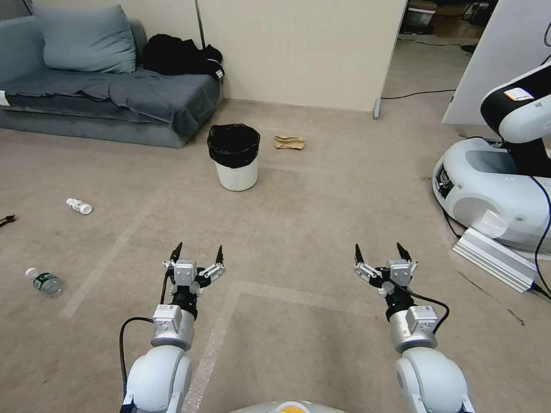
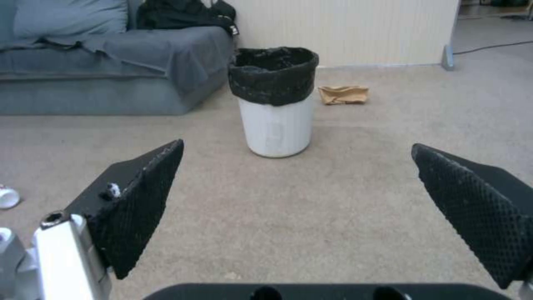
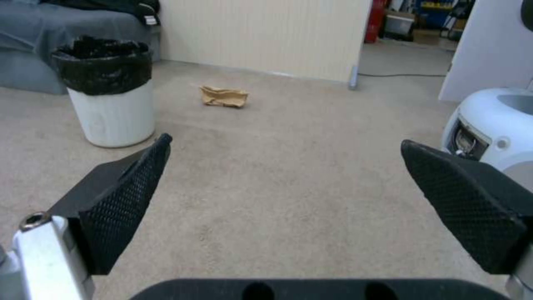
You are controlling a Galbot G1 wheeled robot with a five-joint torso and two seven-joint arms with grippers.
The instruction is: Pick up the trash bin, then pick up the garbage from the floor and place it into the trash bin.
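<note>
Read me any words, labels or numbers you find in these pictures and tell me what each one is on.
None can be read.
Green label on the clear bottle: too small.
Small white bottle: markings blurred.
White tag on the black clothes on the sofa: too small.
Orange-and-white sticker on the other robot: blurred.

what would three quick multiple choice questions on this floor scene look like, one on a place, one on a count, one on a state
1. The brown paper bag lies:
A. inside the bin
B. on the floor beside the trash bin
C. on the sofa

2. Bottles on the floor in the head view:
A. none
B. two
C. five

3. The left claw and right claw are:
A. both open, empty
B. both shut on bottles
C. holding the bin

Answers:
1 B, it rests on carpet near the bin.
2 B, a small white bottle and a green-labelled bottle.
3 A, fingers spread, nothing between them.
</note>
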